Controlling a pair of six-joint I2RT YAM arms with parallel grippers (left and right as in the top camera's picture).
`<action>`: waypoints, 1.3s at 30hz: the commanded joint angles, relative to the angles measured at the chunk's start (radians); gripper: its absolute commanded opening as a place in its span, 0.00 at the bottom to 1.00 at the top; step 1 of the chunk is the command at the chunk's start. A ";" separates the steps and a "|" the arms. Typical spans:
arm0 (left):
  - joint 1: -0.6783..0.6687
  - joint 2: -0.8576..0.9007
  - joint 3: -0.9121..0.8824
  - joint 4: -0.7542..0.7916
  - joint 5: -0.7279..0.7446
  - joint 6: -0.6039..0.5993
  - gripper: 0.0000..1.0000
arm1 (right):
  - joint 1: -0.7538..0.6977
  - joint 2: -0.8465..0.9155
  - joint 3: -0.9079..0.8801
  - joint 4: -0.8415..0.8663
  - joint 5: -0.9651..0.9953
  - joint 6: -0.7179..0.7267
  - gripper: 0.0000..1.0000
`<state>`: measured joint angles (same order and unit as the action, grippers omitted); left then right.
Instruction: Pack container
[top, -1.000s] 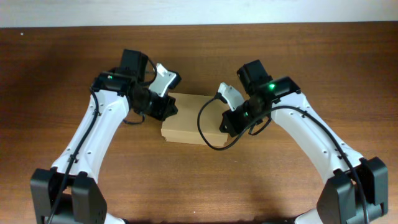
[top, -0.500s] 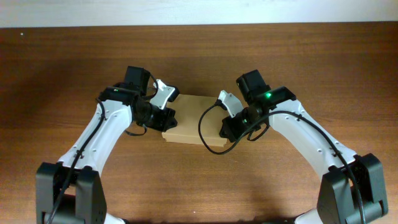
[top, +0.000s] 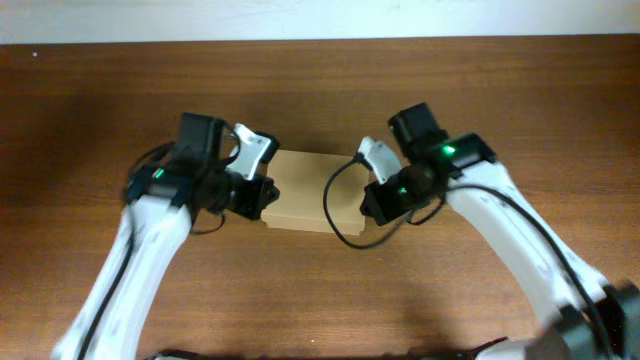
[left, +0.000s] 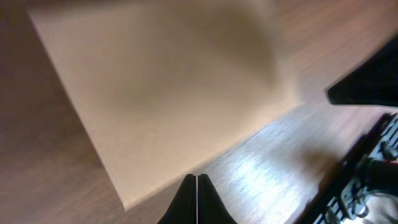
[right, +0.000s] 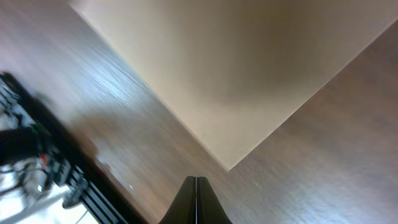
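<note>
The box (top: 303, 190), a plain matte tan cardboard rectangle, lies on the dark, grained wooden table (top: 320, 90) between the two arms. Its lid is flat shut and hides any contents. The left gripper (left: 196, 185) and right gripper (right: 196, 185) each hold their thin dark fingers pinched together on nothing, tips near the box's edge.

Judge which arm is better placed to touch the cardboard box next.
Left, marginally: the shut left gripper sits right at the cardboard box edge, while the right gripper, also shut, is over the table just off a corner.
</note>
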<state>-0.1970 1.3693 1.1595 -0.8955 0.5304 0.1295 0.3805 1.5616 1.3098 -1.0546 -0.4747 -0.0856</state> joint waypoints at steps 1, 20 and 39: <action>-0.003 -0.178 0.004 -0.024 0.003 -0.009 0.02 | -0.001 -0.197 0.044 -0.009 0.009 0.016 0.04; -0.003 -0.630 0.004 -0.273 0.003 -0.009 1.00 | -0.001 -0.728 0.044 -0.316 0.068 0.023 0.99; -0.023 -0.636 0.004 -0.277 0.003 -0.009 1.00 | -0.001 -0.728 0.044 -0.319 0.068 0.023 0.99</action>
<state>-0.2062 0.7422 1.1622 -1.1671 0.5301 0.1257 0.3805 0.8333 1.3518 -1.3735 -0.4187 -0.0631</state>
